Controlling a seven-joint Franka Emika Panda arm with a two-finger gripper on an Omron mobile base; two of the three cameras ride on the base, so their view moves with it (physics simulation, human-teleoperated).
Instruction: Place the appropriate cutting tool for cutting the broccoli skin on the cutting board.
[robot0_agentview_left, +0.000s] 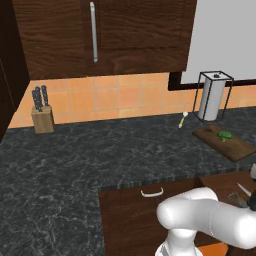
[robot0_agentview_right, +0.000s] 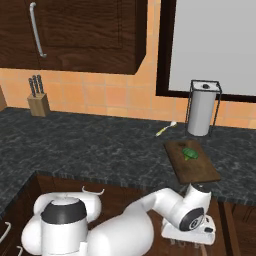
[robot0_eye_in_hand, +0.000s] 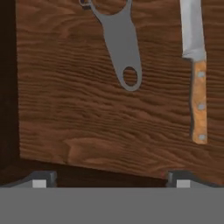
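Observation:
The dark brown cutting board (robot0_agentview_left: 236, 148) (robot0_agentview_right: 196, 167) lies on the counter at the right, with the small green broccoli (robot0_agentview_left: 225, 135) (robot0_agentview_right: 189, 153) on its far end. My gripper (robot0_agentview_right: 189, 243) (robot0_eye_in_hand: 110, 180) hangs open over an open drawer below the counter edge, holding nothing. On the drawer's wooden bottom lie two cutting tools: a flat grey peeler (robot0_eye_in_hand: 121, 48) straight ahead of the fingertips and a knife (robot0_eye_in_hand: 197, 87) with a wooden handle to its right. The knife's blade (robot0_agentview_left: 244, 189) also shows at the lower right of the left base view.
A knife block (robot0_agentview_left: 42, 116) (robot0_agentview_right: 38, 102) stands at the back left by the tiled wall. A paper towel holder (robot0_agentview_left: 212, 97) (robot0_agentview_right: 202, 110) and a yellow-handled utensil (robot0_agentview_left: 183, 120) (robot0_agentview_right: 165, 129) stand behind the board. A closed drawer's handle (robot0_agentview_left: 152, 192) is left of the arm.

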